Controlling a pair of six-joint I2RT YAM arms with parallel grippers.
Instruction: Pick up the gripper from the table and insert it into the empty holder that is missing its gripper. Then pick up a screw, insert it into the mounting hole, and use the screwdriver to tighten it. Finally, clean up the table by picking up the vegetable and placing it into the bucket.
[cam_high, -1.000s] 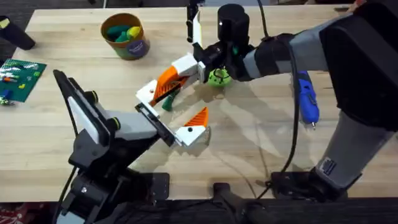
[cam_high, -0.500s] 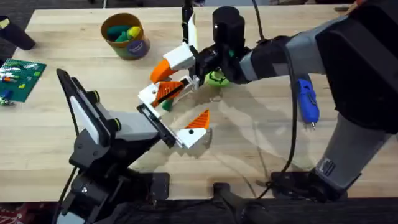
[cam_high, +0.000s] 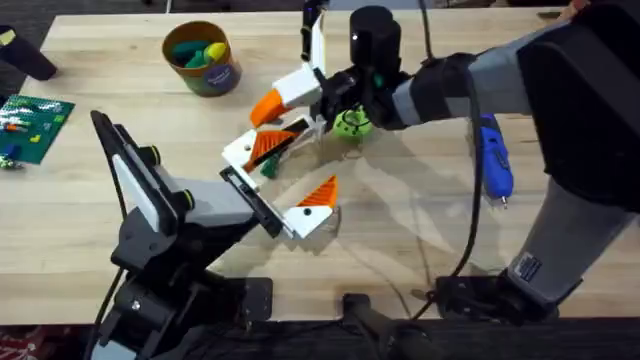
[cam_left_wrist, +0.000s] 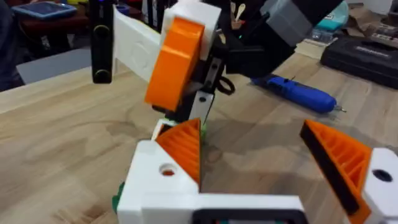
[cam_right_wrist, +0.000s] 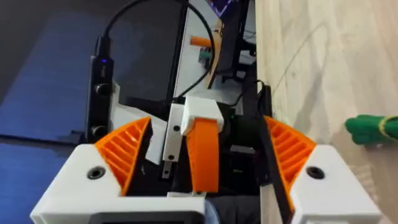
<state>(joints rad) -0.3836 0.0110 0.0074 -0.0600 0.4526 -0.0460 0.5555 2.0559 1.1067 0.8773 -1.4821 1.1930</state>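
Gripper (cam_high: 283, 95): orange wedge on white base, lifted off table, tilted, just above holder.
Holder (cam_high: 262, 214): white block, black crossbar, at arm tip mid-table.
Screwdriver (cam_high: 493, 160): blue, lying flat at right.
Bucket (cam_high: 201, 58): yellow rim, upright, far left, vegetables inside.

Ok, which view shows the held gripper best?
Left wrist: the gripper is large and side-on, orange wedge and white base both plain. Overhead shows it small at the tip of the right hand; right wrist shows the left gripper end-on between that hand's fingers.
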